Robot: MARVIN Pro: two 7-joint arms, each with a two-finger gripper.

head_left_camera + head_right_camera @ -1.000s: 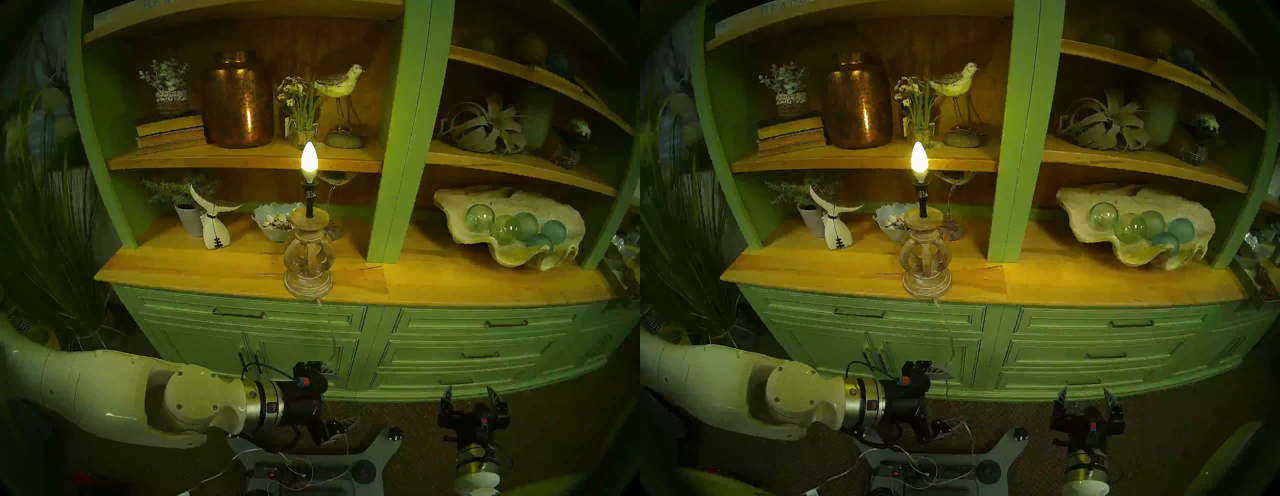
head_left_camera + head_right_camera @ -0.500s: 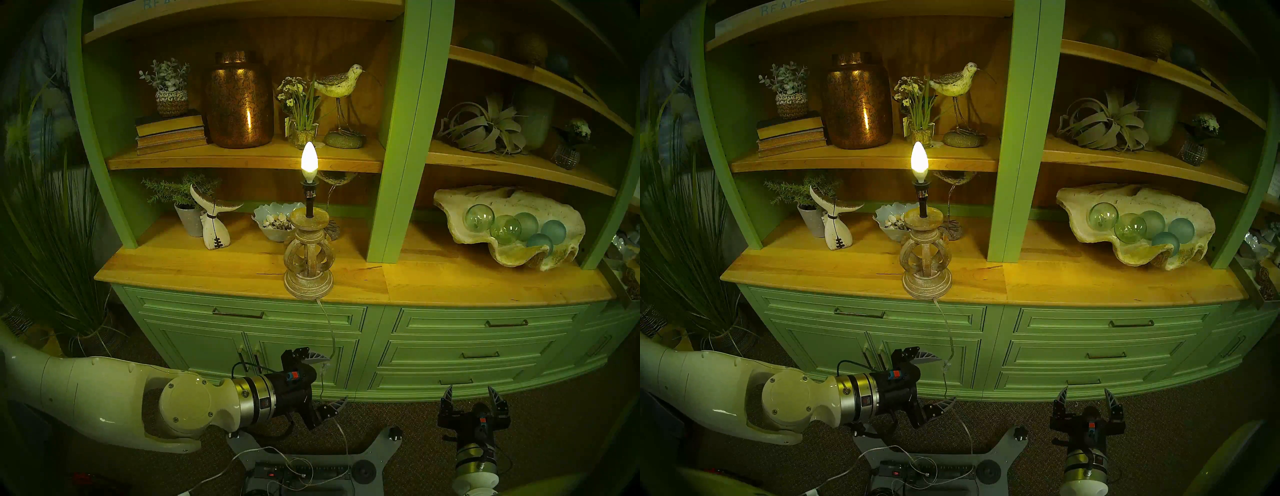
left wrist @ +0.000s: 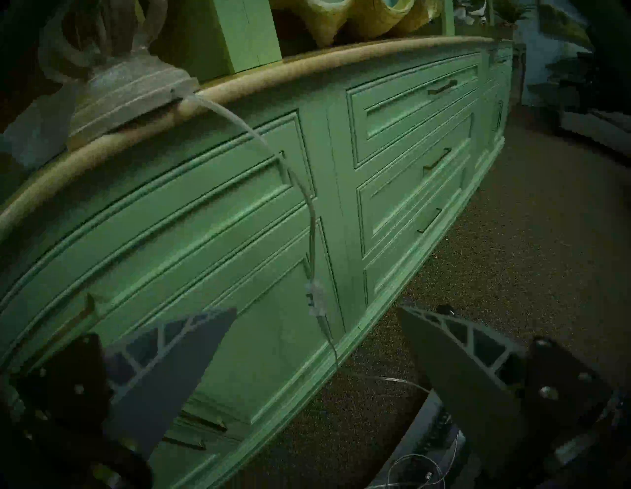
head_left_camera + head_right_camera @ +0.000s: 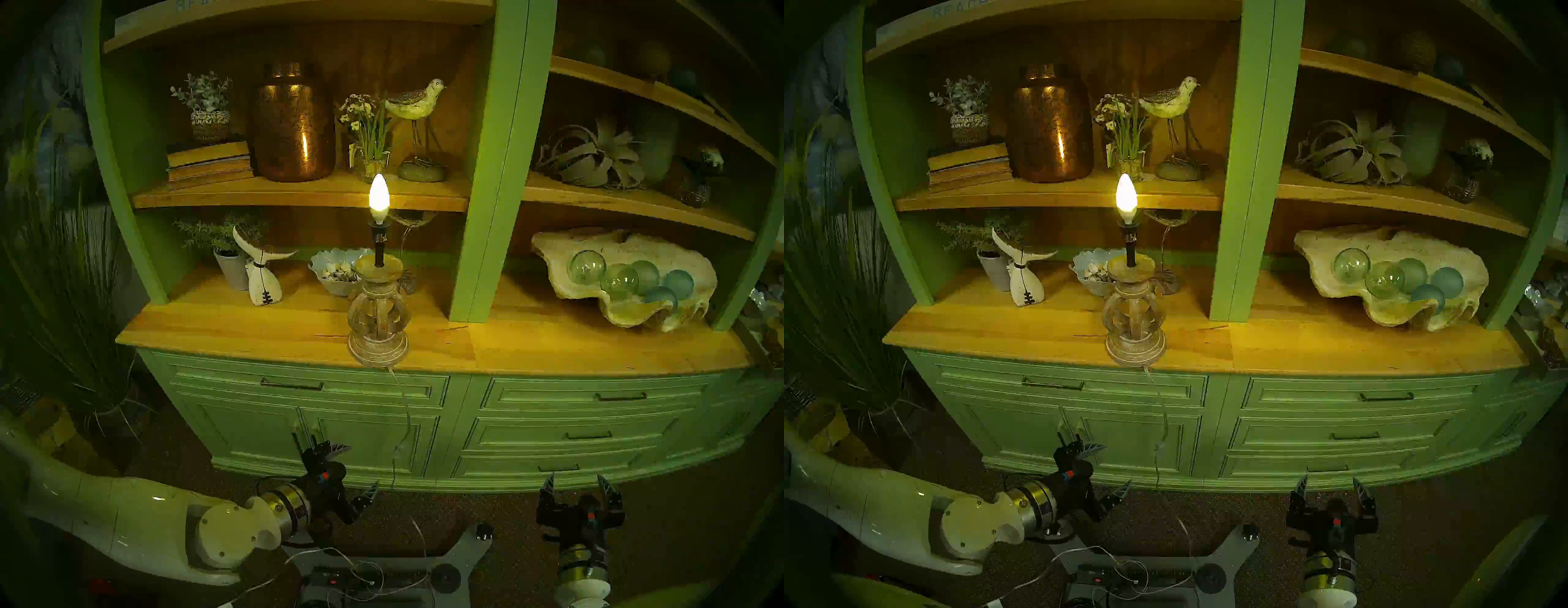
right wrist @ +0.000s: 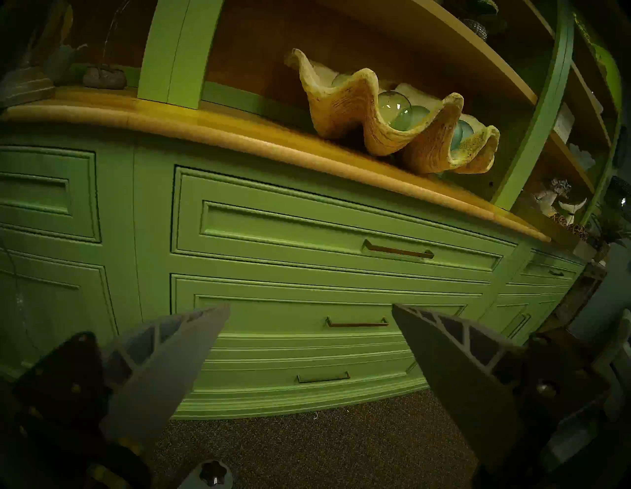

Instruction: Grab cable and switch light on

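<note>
Room: I see a dim room with a green cabinet (image 4: pixel 373 407), a wooden counter (image 4: pixel 237 327) across it, shelves above and dark carpet (image 4: pixel 679 530) below.
Far left: a tall grass plant (image 4: pixel 72 297) stands beside the cabinet.
Left arm: my left gripper (image 4: pixel 354 469) is low in front of the cabinet doors, jaws spread wide and holding nothing; on the left wrist view both fingers (image 3: pixel 177 368) are bare, with the cable hanging between them and farther off.
Cable: the cable (image 4: pixel 406 418) leaves the lamp's foot, drops over the counter edge and down the cabinet front, clear of my left gripper; its switch (image 3: pixel 316 296) hangs level with the lower door, and the cord runs on to the carpet.
Light: the light (image 4: pixel 378 197) glows on its carved base (image 4: pixel 377 322), which stands at the counter's front edge.
Floor: a power strip (image 4: pixel 365 579) lies by the robot's base with a thin white wire (image 4: pixel 369 573) looped over it.
Right arm: my right gripper (image 4: pixel 580 482) points up at the drawers, jaws apart and empty.
Far right: a big shell (image 4: pixel 560 254) on the counter holds glass balls (image 4: pixel 619 280).
</note>
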